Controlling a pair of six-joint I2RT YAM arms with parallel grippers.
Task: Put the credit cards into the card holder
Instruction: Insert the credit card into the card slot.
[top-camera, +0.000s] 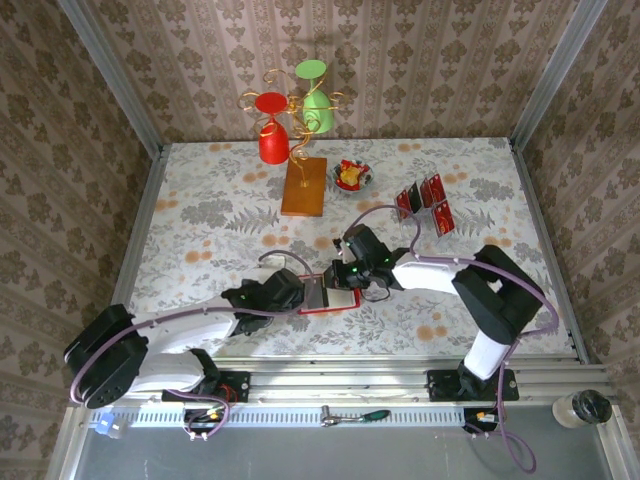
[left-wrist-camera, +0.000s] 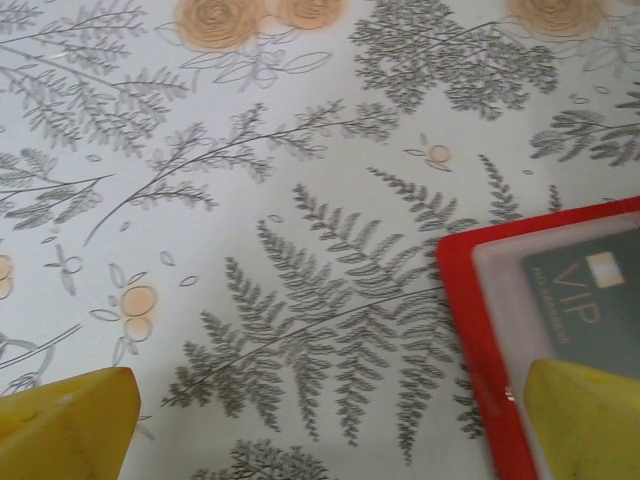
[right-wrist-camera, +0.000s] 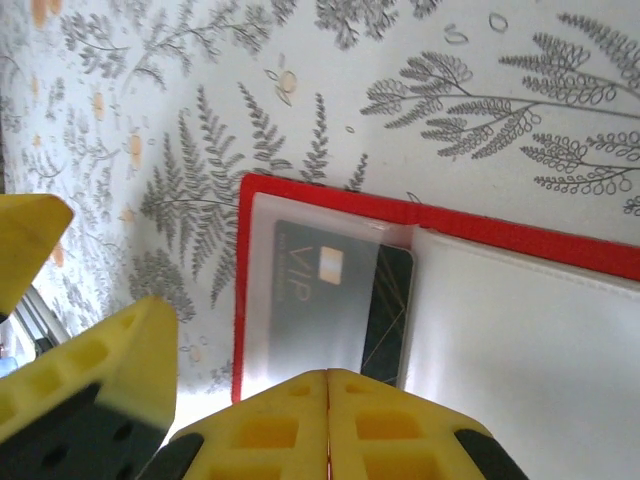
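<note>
Red card holder (top-camera: 335, 300) is recorded lying open and flat on the floral tablecloth (top-camera: 200, 220), toward 6 o'clock of the table, between the two grippers. A grey-green VIP card (right-wrist-camera: 320, 290) is seen tucked in its clear pocket, beside a pale inner panel. Left gripper (top-camera: 298, 292) is positioned at 9 o'clock of the holder, released: jaws are spread wide with nothing gripped. One yellow fingertip (left-wrist-camera: 585, 420) is seen over the holder's red border; contact cannot be told. Right gripper (top-camera: 345, 278) is placed at 12 o'clock of the holder, clenched: yellow fingers (right-wrist-camera: 270, 430) are pressed together, nothing gripped. Credit cards (top-camera: 425, 205) are noted standing tilted at 2 o'clock from the holder, well apart from both grippers.
</note>
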